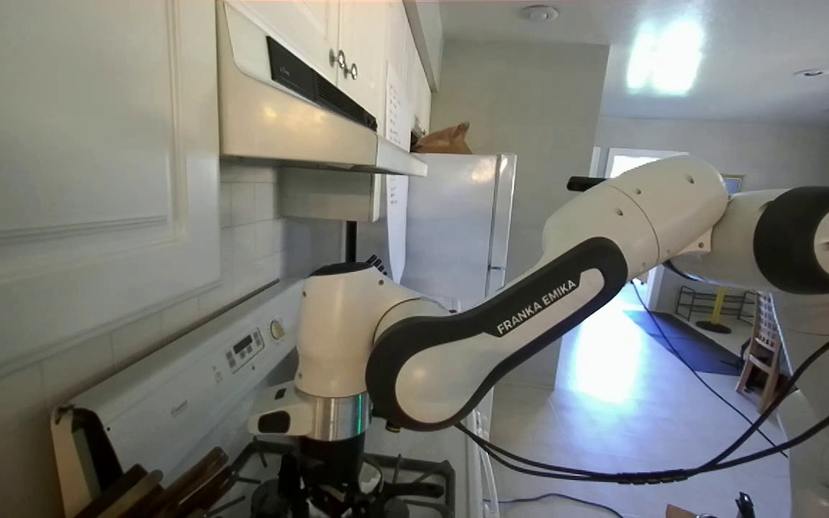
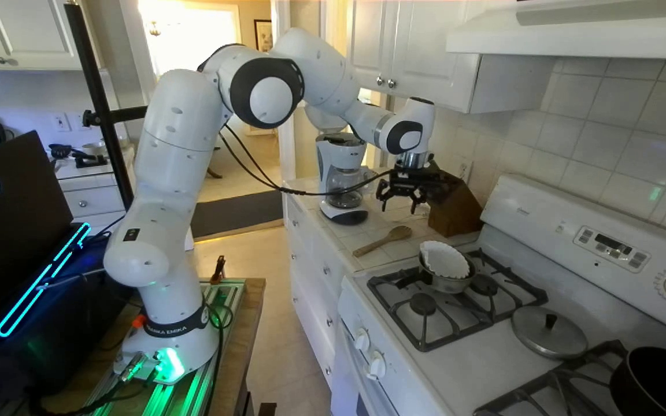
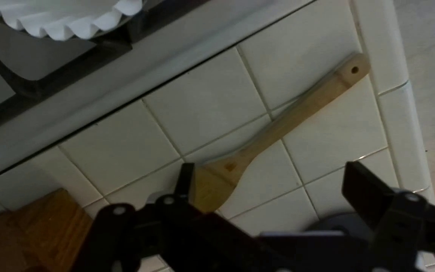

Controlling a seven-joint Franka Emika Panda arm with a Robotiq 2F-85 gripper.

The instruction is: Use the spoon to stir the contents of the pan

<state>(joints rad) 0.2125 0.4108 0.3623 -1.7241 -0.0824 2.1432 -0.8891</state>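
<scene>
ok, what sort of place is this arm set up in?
A kitchen, probably a home one: there's a white stove, a coffee maker and a tall refrigerator.

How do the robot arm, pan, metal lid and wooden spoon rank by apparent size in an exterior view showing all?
Largest: robot arm
Next: pan, metal lid (too alike to rank)
Smallest: wooden spoon

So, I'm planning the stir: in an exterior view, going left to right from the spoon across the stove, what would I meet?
Spoon → pan → lid → black pot.
</scene>
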